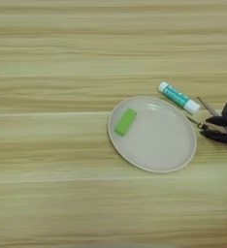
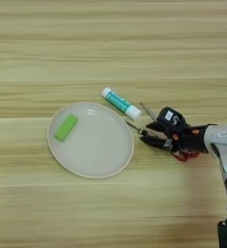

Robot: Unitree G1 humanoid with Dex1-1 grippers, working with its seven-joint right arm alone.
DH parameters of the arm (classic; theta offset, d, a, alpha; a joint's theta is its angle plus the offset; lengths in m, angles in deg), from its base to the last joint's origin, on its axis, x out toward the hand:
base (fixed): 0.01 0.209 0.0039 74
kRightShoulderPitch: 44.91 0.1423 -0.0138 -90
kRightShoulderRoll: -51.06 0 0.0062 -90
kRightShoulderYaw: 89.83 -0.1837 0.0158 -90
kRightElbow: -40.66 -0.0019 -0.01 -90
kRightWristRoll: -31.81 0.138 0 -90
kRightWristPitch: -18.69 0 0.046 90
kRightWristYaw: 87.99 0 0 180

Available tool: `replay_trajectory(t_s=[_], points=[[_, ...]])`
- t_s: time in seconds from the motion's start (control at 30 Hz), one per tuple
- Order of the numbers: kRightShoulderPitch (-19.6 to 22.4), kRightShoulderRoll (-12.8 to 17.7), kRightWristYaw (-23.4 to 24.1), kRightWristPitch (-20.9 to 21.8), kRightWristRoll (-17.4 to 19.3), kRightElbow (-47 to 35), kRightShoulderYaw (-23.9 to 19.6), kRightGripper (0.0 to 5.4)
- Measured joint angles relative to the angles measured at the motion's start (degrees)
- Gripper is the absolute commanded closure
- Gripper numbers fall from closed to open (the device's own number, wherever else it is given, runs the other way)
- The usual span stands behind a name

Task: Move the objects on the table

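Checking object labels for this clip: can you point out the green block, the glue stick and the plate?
green block [image 2: 66,128], right eye view, middle of its top face.
glue stick [image 2: 120,103], right eye view, mid-barrel on the teal label.
plate [image 2: 98,172], right eye view, bare near rim.

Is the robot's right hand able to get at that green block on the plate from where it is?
Probably yes. The right gripper sits by the scissors just off the plate; the green block lies uncovered at the plate's far-left side, with nothing standing between.
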Motion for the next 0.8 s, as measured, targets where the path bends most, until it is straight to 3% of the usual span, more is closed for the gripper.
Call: replay_trajectory(t_s=[0.33, 0.8], points=[[0.2, 0.0, -1.1, -0.1, 1.5, -1.6, -0.7, 1.82], [1.2, 1.5, -2.8, -3.9, 6.6, -10.4, -6.0, 0.49]])
